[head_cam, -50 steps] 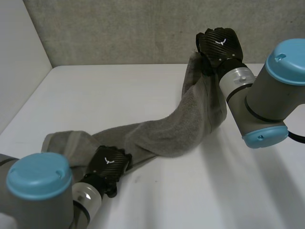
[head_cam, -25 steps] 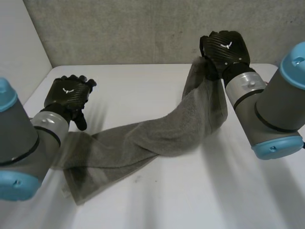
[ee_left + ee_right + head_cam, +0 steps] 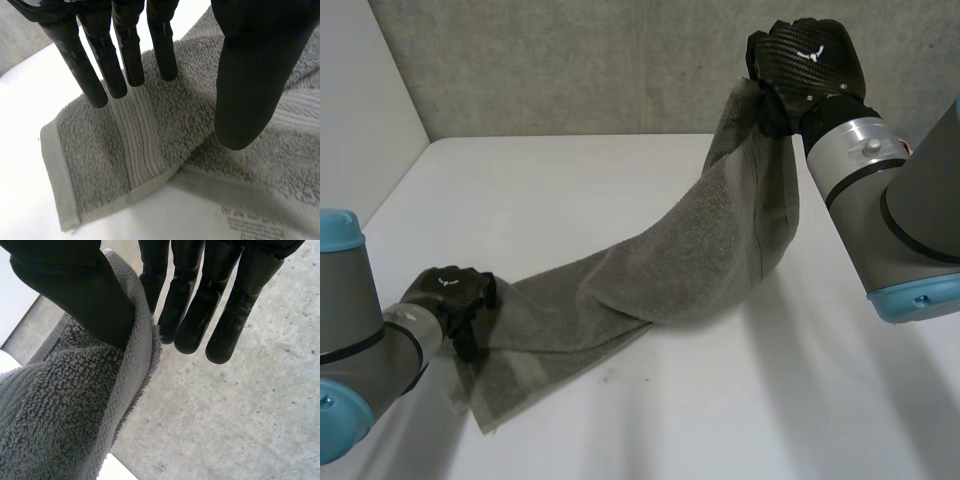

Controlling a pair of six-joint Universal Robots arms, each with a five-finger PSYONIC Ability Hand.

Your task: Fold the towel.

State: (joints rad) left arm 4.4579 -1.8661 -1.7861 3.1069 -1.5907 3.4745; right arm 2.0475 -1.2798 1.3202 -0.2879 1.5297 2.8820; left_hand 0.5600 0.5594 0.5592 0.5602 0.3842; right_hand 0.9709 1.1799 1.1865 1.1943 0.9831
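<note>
Towel (image 3: pixel 700 250) runs near-left to far-right: left hand (image 3: pixel 448 293) spread over its near end, right hand (image 3: pixel 805 65) pinching the raised far end

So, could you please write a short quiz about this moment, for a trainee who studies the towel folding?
1. Fill in the missing word: over the low end of the towel, the left robot hand keeps its fingers ___ (straight or curled).
2. True or false: the whole towel lies flat.
3. Which one holds the raised end of the towel?
A. the left robot hand
B. the right robot hand
C. neither

Key: 1. straight. 2. False, one end is lifted high. 3. B, it pinches that end with its thumb.
</note>
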